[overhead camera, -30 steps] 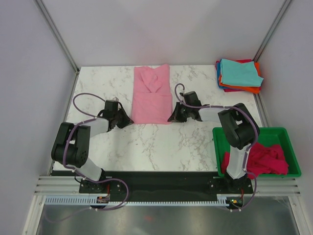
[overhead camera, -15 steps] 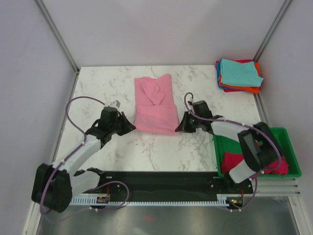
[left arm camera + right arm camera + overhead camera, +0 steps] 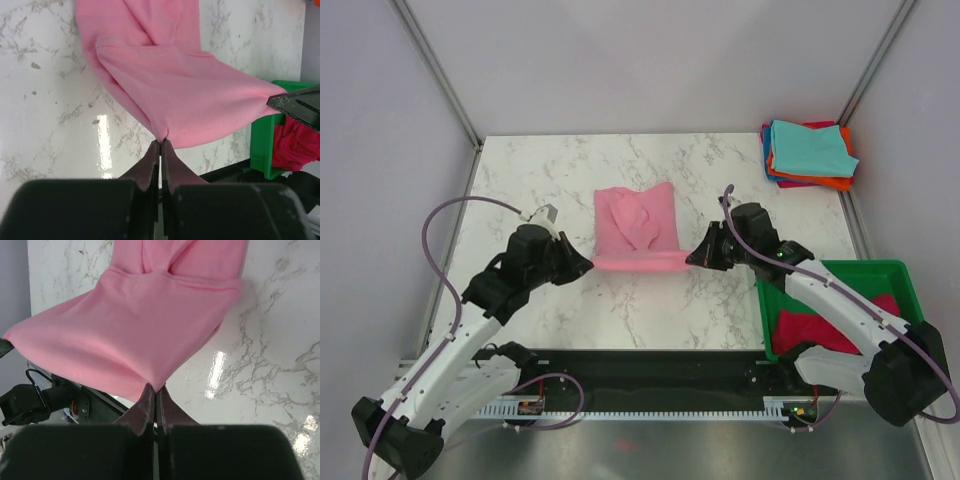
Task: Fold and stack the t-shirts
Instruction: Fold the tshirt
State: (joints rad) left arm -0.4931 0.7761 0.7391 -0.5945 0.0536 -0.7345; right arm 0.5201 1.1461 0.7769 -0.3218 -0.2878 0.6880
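A light pink t-shirt (image 3: 636, 225) hangs stretched between my two grippers over the middle of the table, its far part still lying on the marble. My left gripper (image 3: 588, 265) is shut on its near left corner (image 3: 161, 136). My right gripper (image 3: 691, 258) is shut on its near right corner (image 3: 155, 386). A stack of folded t-shirts (image 3: 808, 152), teal on top over orange, blue and red, lies at the far right corner. A magenta t-shirt (image 3: 820, 330) lies crumpled in the green bin (image 3: 885, 270).
The green bin stands at the near right edge of the table, just beside my right arm. The marble table (image 3: 520, 180) has walls on the left, back and right. The black rail of the arm bases runs along the near edge.
Both grippers have lifted and pulled the pink shirt's near edge toward the arm bases; the shirt has slid nearer and its near half now hangs above the table.
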